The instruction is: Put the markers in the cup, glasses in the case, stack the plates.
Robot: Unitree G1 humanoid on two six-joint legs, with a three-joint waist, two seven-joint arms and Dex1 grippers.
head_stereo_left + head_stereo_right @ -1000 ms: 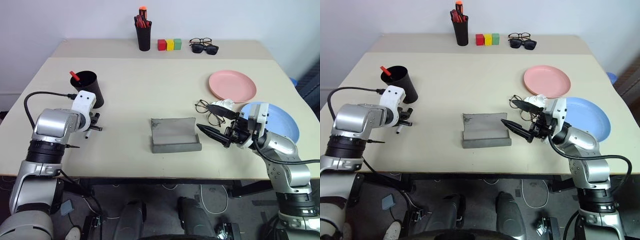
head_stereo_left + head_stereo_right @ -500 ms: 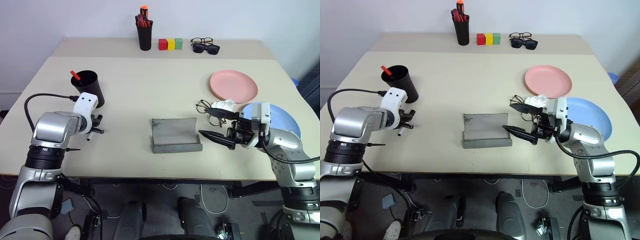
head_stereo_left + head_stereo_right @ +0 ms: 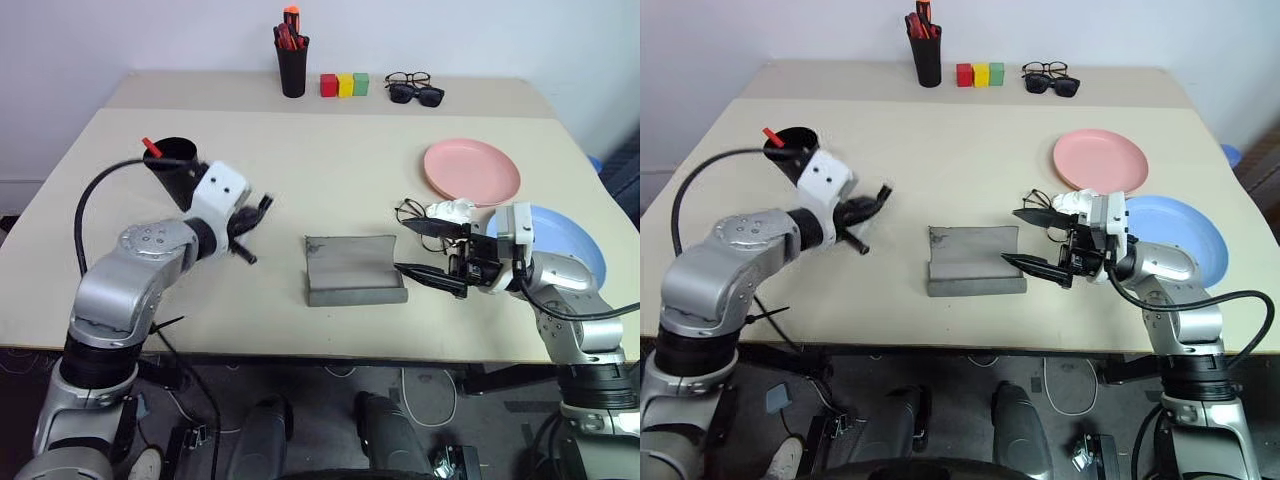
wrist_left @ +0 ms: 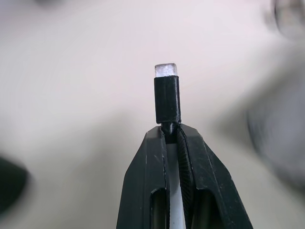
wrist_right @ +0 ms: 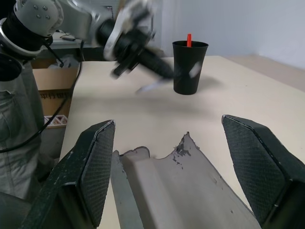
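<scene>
Marker pinched in left claw, raised off table; cup at claw's ten o'clock; next: carry over rim, release; right claw gapes, empty.

Bare tabletop lies wide open between the black cup at the left and the pink plate at the right. The open grey case sits mid-table near the front edge, with the glasses just beside its right.
</scene>
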